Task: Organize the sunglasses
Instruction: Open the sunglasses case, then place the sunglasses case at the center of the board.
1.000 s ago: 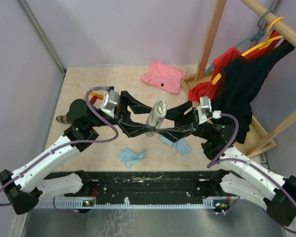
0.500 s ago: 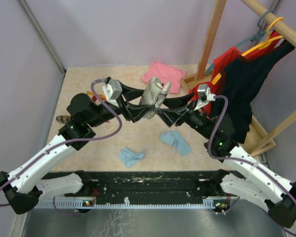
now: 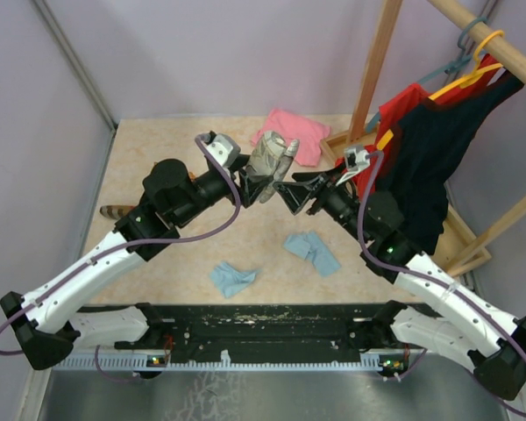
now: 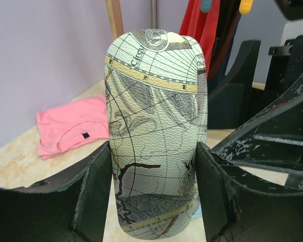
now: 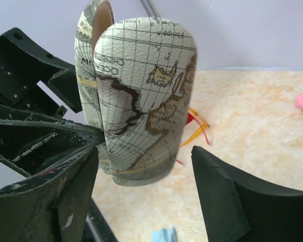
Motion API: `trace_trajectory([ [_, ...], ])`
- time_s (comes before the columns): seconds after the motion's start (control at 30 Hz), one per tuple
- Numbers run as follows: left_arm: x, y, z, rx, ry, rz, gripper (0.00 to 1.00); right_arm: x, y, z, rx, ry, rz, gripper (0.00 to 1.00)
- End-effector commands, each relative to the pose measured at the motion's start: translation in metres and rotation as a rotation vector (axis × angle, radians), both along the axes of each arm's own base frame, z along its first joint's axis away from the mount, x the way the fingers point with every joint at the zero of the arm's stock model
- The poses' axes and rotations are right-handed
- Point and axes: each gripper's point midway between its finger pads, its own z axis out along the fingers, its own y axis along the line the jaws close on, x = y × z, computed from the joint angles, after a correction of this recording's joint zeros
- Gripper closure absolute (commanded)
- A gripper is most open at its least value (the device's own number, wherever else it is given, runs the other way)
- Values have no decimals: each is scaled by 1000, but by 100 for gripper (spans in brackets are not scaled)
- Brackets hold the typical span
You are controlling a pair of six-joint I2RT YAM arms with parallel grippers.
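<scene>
sunglasses (image 5: 198, 126): on the table top, seen clearly only in the right wrist view, low behind the lifted case; thin orange-amber arms and slivers of red show past its right edge
sunglasses, direction: the visible orange arms lie flat and slant across the table; frames and lenses are hidden by the case, so which way they face cannot be told
map-print case (image 3: 270, 162): held up off the table between the two arms, above its middle
case, long axis: stands on end in both wrist views (image 4: 156, 126), rounded tip up; from above it leans from near-left to far-right
case, lid: parted, a second shell with a tan inside shows behind the front shell (image 5: 141, 101)
left gripper (image 3: 258, 188): clamped on the case's lower half, both black fingers (image 4: 96, 201) pressed against its sides
right gripper (image 3: 296, 196): jaws spread around the case; one finger is at its edge, the other finger (image 5: 217, 186) stands apart with table showing in the gap
table (image 3: 158, 140): beige marbled top
pink cloth (image 3: 291, 134): folded at the far edge, behind the case
light blue cloths (image 3: 314, 250): one crumpled near the left arm (image 3: 232, 279), one near the right arm, well apart from the case
clothes rack (image 3: 421, 132): at the right, red and dark garments hanging
</scene>
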Motion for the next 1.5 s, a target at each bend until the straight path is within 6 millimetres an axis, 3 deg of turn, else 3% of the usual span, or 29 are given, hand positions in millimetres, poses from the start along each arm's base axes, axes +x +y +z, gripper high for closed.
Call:
trace_trajectory([
  [0.0,6,13,18,6,-49,65,100,-7,-16,36,47,-106,-36,23],
  [0.2,5,17,14,42,-75,70,100,-8,-34,20,-34,-103,-108,20],
  [0.33,10,17,-4,113,-107,76,100,-7,-52,3,-91,-79,-186,21],
  [0.43,17,18,-34,216,-127,87,100,-3,-68,-20,-150,-24,-263,21],
  [0.57,29,21,-94,408,-171,91,100,0,-89,-45,-203,41,-354,22],
  [0.67,42,28,-140,544,-196,131,100,-3,-98,-56,-218,59,-383,23],
  [0.77,55,36,-169,645,-206,198,100,-6,-105,-65,-226,67,-398,23],
  [0.9,70,43,-189,752,-266,329,100,-10,-109,-77,-238,77,-402,23],
  [1.13,82,34,-213,858,-402,508,100,-15,-110,-85,-251,82,-387,23],
  [1.47,76,13,-262,994,-572,354,99,-22,-109,-88,-270,88,-356,23],
])
